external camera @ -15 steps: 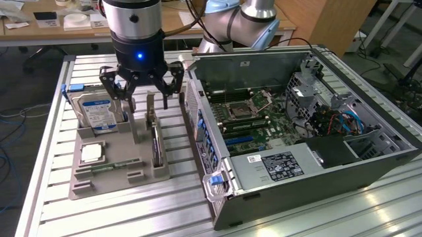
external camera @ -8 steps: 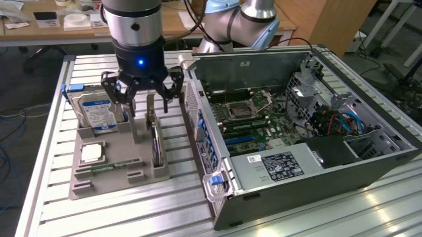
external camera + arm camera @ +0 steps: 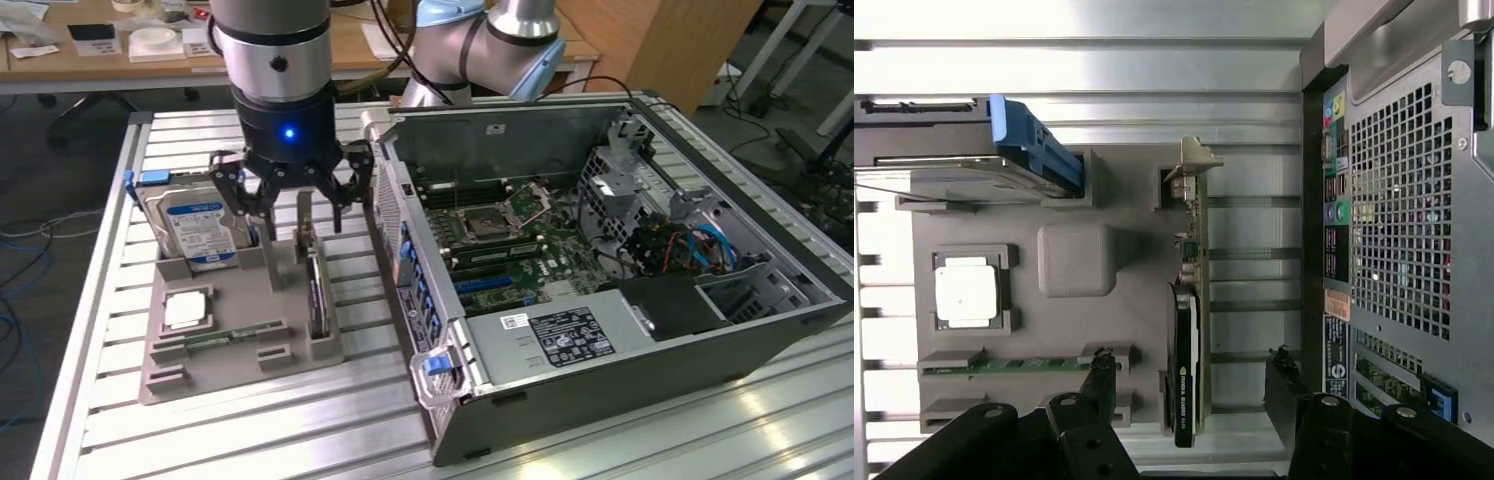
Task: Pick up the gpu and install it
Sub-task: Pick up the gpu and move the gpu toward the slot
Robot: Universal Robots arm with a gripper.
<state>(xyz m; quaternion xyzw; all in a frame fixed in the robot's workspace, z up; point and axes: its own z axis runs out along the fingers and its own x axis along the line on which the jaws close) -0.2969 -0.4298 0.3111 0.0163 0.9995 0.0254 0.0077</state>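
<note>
The gpu [image 3: 315, 285] is a thin dark card standing on edge in a slot of the grey holder tray [image 3: 227, 375], its silvery bracket [image 3: 304, 215] at the far end. My gripper [image 3: 300, 205] hangs open right above it, one black finger on each side of the bracket end and apart from the card. From the wrist, the gpu [image 3: 1184, 370] runs between the two fingers [image 3: 1099, 380], with a gap on both sides. The open computer case [image 3: 601, 250] lies beside the tray, on the exterior view's right.
The tray [image 3: 1074, 260] also holds a silver hard drive [image 3: 200, 225] with a blue tab, a square processor [image 3: 187, 308] and a green memory stick [image 3: 234, 335]. The case's perforated rear wall [image 3: 1404, 200] stands close beside the gpu. A slatted metal table [image 3: 120, 420] lies beneath.
</note>
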